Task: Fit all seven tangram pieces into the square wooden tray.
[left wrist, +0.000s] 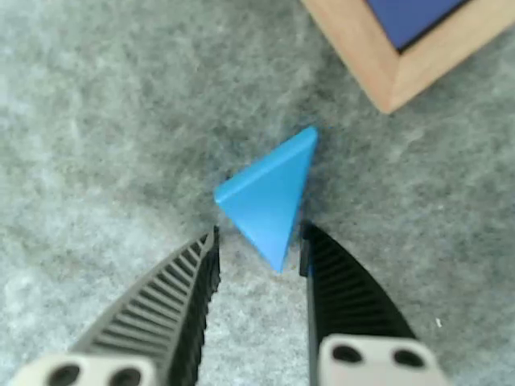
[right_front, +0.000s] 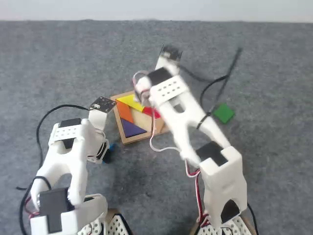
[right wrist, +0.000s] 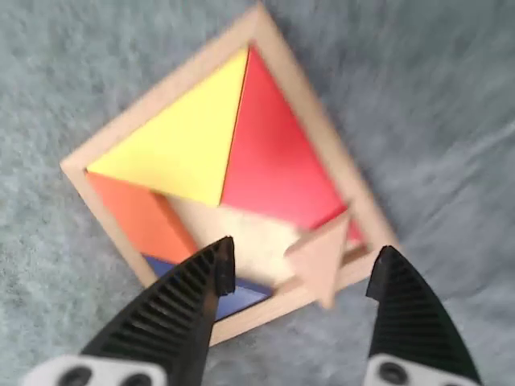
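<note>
The left gripper (left wrist: 259, 237) is hovering low over the grey carpet (left wrist: 105, 121), jaws standing apart, and a small light-blue triangular piece (left wrist: 269, 193) is lying flat right in front of it. One corner of that triangle is poking in between the two black fingers (left wrist: 181, 293); whether either is touching it is hard to tell. Just beyond it, a corner of the square wooden tray (left wrist: 386, 72) is showing.

Over on the other side, the right gripper (right wrist: 306, 253) is hanging above the tray with its jaws spread wide and nothing clamped. Below it, a large yellow triangle (right wrist: 181, 141) and a large red triangle (right wrist: 278, 161) are sitting side by side inside the frame, an orange piece (right wrist: 141, 213) is lying along one edge, and a dark blue-purple piece (right wrist: 241, 293) is filling a corner. A pale wood-coloured triangle (right wrist: 326, 253) is resting tilted across the tray's rim beside the red one.

Well apart on the carpet, a green square piece (right_front: 224, 112) is lying on its own.
</note>
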Controlling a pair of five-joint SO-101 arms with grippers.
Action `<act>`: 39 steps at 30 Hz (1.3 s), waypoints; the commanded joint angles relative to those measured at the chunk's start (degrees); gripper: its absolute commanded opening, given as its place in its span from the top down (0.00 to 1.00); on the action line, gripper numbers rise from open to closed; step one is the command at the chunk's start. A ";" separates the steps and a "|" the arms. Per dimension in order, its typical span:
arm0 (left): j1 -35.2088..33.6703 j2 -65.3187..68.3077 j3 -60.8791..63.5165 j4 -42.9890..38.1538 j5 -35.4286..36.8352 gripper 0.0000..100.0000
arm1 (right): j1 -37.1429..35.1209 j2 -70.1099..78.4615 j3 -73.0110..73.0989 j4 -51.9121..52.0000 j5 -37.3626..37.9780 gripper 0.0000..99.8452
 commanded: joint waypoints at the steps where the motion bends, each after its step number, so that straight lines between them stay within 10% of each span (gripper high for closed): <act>1: -0.79 -2.11 -0.22 -0.62 -0.79 0.85 | 2.51 -3.65 -9.14 4.18 13.89 0.82; 14: -0.79 -2.11 -0.22 -0.70 -0.79 0.85 | 6.37 -4.18 -5.89 21.85 106.73 0.99; 22: -0.79 -9.76 5.05 -3.52 -0.79 0.85 | 6.20 -8.04 11.34 11.82 103.65 0.99; 31: -0.70 -31.65 17.89 -7.47 -0.44 0.84 | 0.92 -10.07 14.24 6.11 69.19 0.99; 39: -1.32 -37.19 20.53 -8.97 3.43 0.84 | -0.75 -5.49 14.24 6.64 58.29 0.99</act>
